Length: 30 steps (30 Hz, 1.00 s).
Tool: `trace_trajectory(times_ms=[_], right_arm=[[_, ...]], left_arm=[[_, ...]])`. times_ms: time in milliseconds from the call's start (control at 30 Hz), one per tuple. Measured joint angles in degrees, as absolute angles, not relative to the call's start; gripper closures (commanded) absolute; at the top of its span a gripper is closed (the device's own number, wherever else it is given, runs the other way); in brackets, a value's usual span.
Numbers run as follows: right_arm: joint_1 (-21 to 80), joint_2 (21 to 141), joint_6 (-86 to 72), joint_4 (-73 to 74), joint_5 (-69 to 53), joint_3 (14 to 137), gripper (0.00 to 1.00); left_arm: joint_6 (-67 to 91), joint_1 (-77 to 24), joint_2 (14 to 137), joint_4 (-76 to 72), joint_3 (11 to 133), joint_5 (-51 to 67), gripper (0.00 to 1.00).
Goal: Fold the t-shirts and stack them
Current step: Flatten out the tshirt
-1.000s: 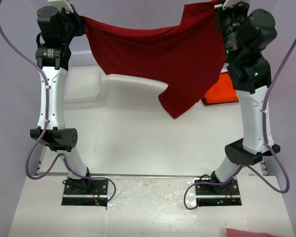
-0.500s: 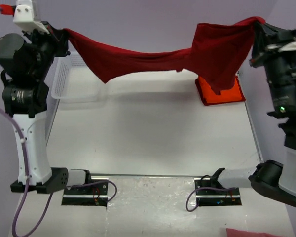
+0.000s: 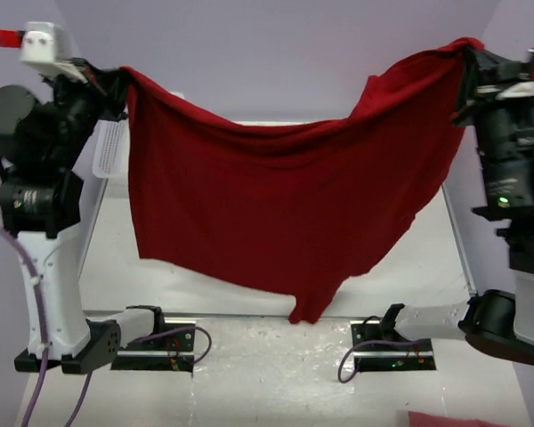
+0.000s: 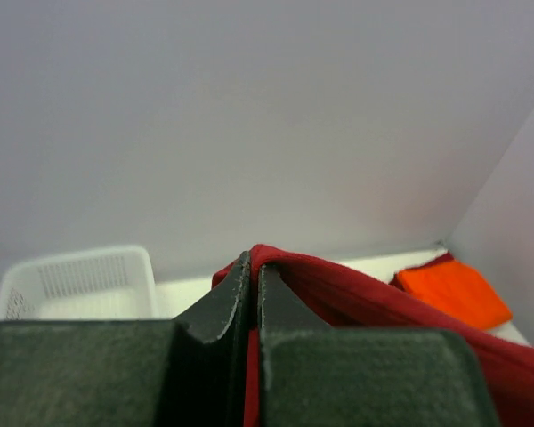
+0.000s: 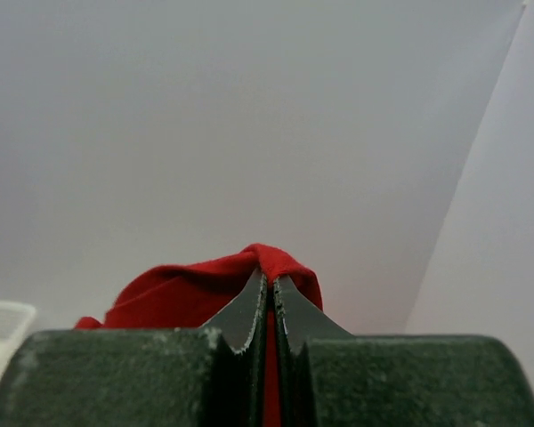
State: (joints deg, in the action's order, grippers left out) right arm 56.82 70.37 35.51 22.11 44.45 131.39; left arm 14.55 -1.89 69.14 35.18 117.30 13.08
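The dark crimson t-shirt (image 3: 285,205) hangs spread in the air between both arms, its lower edge near the table's front. My left gripper (image 3: 120,78) is shut on its upper left corner; the left wrist view shows the cloth (image 4: 338,289) pinched between the jaws. My right gripper (image 3: 467,55) is shut on its upper right corner; the right wrist view shows red cloth (image 5: 196,289) bunched over the closed jaws. The orange t-shirt (image 4: 449,289) lies folded on the table at the far right, seen only in the left wrist view; the hanging shirt hides it from the top camera.
A white mesh basket (image 4: 71,283) stands at the far left of the table; its edge shows behind the left arm (image 3: 111,147). The white table (image 3: 427,262) shows beside and under the shirt. A pink cloth corner (image 3: 454,418) lies at the bottom right.
Both grippers kept their hold and spread apart. The shirt, bunched and sagging high before, now hangs open as a wide sheet reaching down to the table's front, covering the orange shirt.
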Motion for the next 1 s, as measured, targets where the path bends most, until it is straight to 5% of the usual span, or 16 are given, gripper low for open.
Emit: trace_trajectory(times_ms=[367,667,1000], right_arm=[[31.79,86.11,19.64,27.57,30.22,118.43,1.0],[31.11,91.29,18.63,34.44,26.96,130.54,1.0],[44.16,73.54,22.24,33.23,32.03,130.13,1.0]], left_arm=[[15.46,-1.87,87.64,31.38,92.09,9.19,1.0],[15.42,-1.87,87.07,29.87,98.1,8.82,1.0],[15.44,-1.89,72.62,30.55,104.4,12.16,1.0]])
